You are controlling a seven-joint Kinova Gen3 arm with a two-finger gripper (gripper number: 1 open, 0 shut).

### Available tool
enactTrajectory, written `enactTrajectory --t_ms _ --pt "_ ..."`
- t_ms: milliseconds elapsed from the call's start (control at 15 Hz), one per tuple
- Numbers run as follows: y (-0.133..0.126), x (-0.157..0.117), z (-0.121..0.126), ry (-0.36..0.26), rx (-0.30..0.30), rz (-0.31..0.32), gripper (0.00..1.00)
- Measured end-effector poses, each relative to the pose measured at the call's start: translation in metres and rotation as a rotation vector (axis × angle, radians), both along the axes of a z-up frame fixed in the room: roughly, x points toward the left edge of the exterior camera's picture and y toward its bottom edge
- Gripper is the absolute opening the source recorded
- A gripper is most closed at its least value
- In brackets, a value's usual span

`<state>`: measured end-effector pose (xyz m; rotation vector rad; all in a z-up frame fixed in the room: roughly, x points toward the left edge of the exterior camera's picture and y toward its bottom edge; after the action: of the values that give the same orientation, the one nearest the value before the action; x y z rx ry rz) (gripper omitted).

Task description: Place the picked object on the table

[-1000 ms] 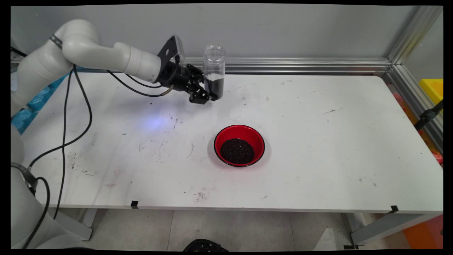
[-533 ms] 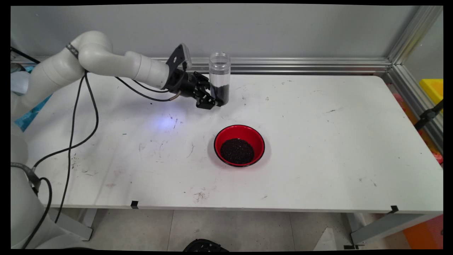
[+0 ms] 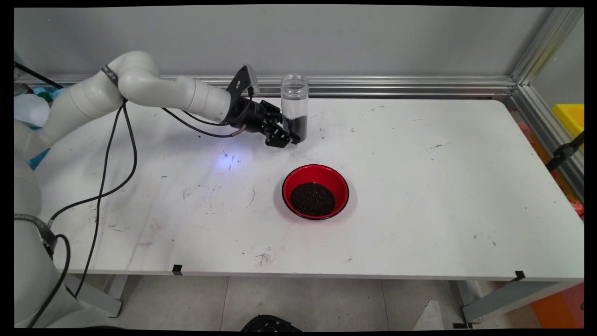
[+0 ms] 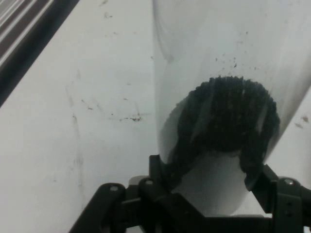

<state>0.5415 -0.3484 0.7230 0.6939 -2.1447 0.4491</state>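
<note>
My gripper (image 3: 290,135) is shut on the lower part of a clear plastic jar (image 3: 295,106), which stands upright with its open mouth up and dark grains filling its bottom third. The jar hangs just over the table's far middle. In the hand view the jar (image 4: 228,73) fills the upper right, with the dark grains (image 4: 228,121) low in it and my gripper (image 4: 210,172) clasping it from both sides. A red bowl (image 3: 315,191) holding a heap of the same dark grains sits on the table, nearer the camera and a little right of the jar.
The white table (image 3: 419,186) is scuffed and carries scattered dark specks. An aluminium rail (image 3: 396,86) runs along its far edge and down the right side. Black cables (image 3: 112,158) hang from the arm over the table's left part.
The arm has carried the jar to the right and downward, closer to the table and towards the bowl. The jar has stayed upright in the grip.
</note>
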Motion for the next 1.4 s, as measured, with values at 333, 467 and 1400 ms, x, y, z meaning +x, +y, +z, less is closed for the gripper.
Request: enactTrajectory --t_ms 333,467,1400 --pt "-0.003 -0.004 -0.010 0.024 0.021 0.012 0.00" --pt "-0.004 -0.005 -0.014 0.031 0.028 0.017 0.00" --pt "-0.009 -0.010 -0.030 0.026 0.044 -0.013 0.00"
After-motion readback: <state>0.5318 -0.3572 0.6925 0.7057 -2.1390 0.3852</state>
